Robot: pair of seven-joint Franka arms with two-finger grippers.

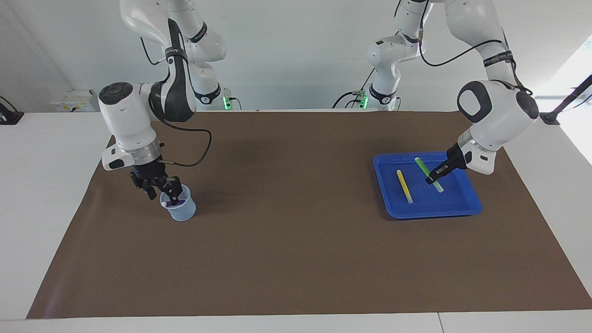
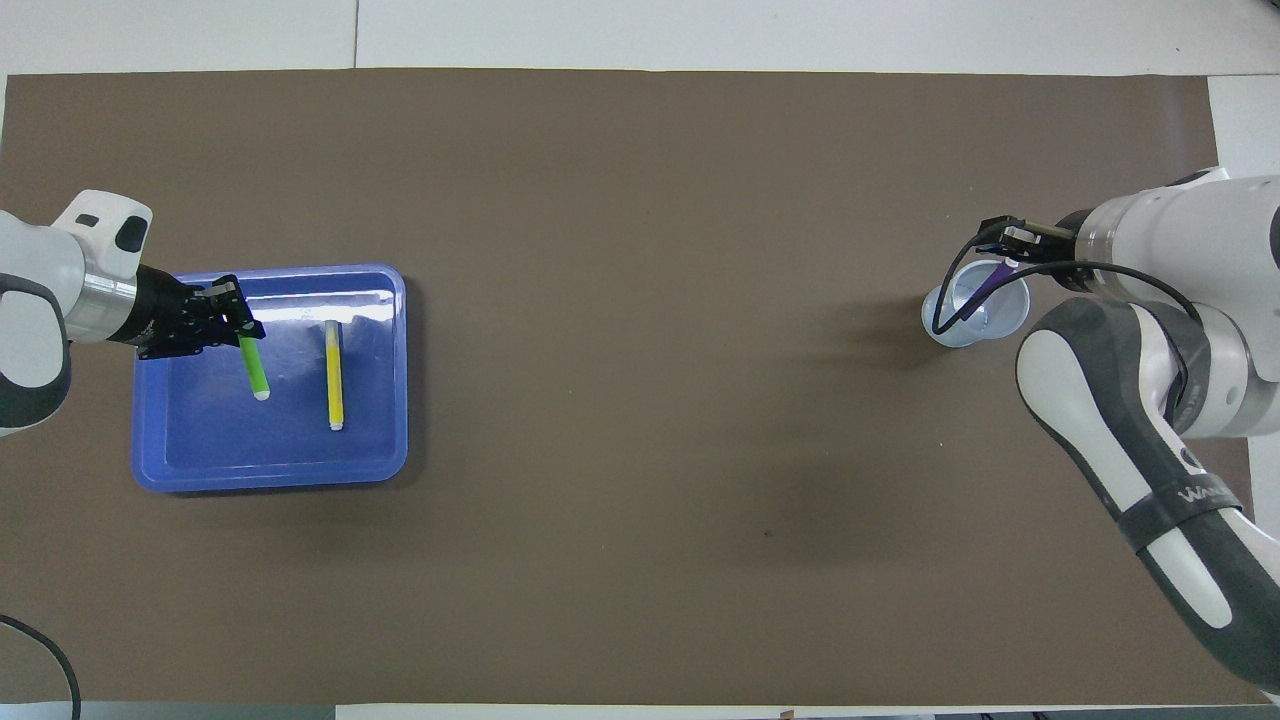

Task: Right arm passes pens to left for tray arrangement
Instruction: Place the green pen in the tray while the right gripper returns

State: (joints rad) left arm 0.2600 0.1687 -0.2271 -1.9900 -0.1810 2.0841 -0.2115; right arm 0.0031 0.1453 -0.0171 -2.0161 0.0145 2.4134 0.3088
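Blue plastic, shallow and square with rounded corners, the tray (image 1: pixel 467 210) sits on the brown mat (image 1: pixel 296 259) toward the left arm's end of the table in the facing view. In it lies a thin yellow pen (image 1: pixel 404 186) and, held above it, is a thin green pen (image 1: pixel 427 174), roughly parallel. The left gripper (image 1: pixel 436 176) is clamped on the green pen partway along its length, holding it up above the tray. Toward the right arm's end stands a small translucent bluish cup (image 1: pixel 181 209). The right gripper (image 1: pixel 163 190) is at the cup's mouth, fingers dipped into the rim and hiding most of what is inside; they are wide apart.

From overhead, the tray (image 2: pixel 375 460) again holds only the yellow pen (image 2: pixel 334 372), with the green pen (image 2: pixel 252 366) held above it, the left gripper (image 2: pixel 238 318) pinching the green pen's end nearer the top. The cup (image 2: pixel 958 330) contains a purple pen (image 2: pixel 994 285) leaning on the rim, with the right gripper (image 2: pixel 1008 252) over its upper end; contact is unclear.
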